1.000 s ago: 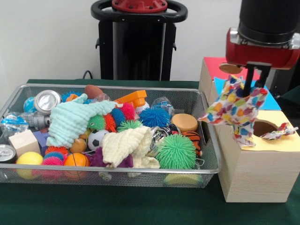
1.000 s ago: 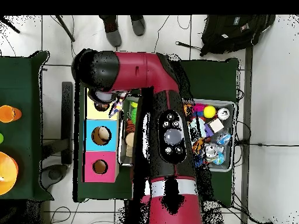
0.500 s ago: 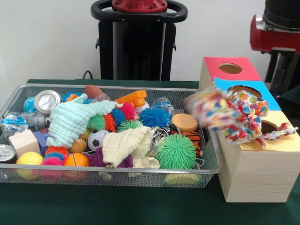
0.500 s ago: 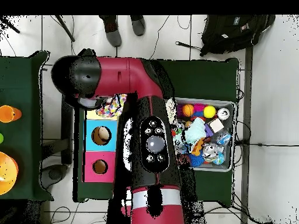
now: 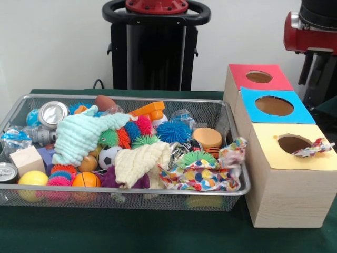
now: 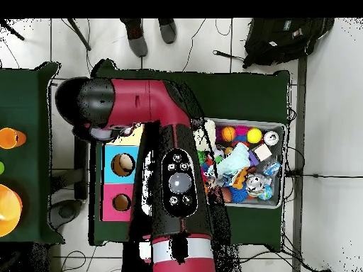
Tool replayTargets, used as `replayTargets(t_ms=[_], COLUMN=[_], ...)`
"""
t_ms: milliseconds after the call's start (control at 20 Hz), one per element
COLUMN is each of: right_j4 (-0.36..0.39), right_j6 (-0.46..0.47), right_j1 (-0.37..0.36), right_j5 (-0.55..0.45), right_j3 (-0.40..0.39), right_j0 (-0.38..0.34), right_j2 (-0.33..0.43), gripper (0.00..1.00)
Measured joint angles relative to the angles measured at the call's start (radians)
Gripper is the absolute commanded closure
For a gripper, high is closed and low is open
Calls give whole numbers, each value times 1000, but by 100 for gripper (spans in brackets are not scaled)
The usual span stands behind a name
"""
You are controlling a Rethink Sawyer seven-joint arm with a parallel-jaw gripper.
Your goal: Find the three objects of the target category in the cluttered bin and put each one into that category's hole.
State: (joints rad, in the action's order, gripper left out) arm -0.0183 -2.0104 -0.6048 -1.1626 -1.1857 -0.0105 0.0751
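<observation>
Up at the top right corner of the front view only the red and black end of the arm [image 5: 310,31] shows, and whether its jaws are released or clenched cannot be told; nothing hangs from it. Below it stands the wooden sorting box [image 5: 287,184], its lids red, blue and yellow from far to near, each with a round hole. A small twisted scrap of patterned cloth [image 5: 313,148] lies on the yellow lid [image 5: 316,158], touching the edge of the yellow hole [image 5: 294,143]. The colourful cloth [image 5: 202,174], white with red, blue, yellow and green spots, lies crumpled in the wire bin [image 5: 121,197], in its near corner beside the box, draped over a green spiky ball [image 5: 196,158] and rising against the bin's end wall. Further along the bin lie a cream cloth [image 5: 139,164] and a mint green cloth [image 5: 79,136] among spiky balls, a small football [image 5: 108,156], a metal can [image 5: 51,113] and a wooden block [image 5: 26,159]. From overhead the arm [image 6: 142,106] covers the yellow lid and part of the bin [image 6: 280,163].
</observation>
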Motion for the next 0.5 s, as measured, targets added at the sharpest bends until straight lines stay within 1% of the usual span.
replayTargets(t_ms=[250,500], right_j4=[0,1], right_j6=[0,0], right_j1=[-3,9], right_j5=[0,0], right_j3=[-29,-26], right_j0=[0,-5], right_j2=[-11,-19], gripper=[100,100])
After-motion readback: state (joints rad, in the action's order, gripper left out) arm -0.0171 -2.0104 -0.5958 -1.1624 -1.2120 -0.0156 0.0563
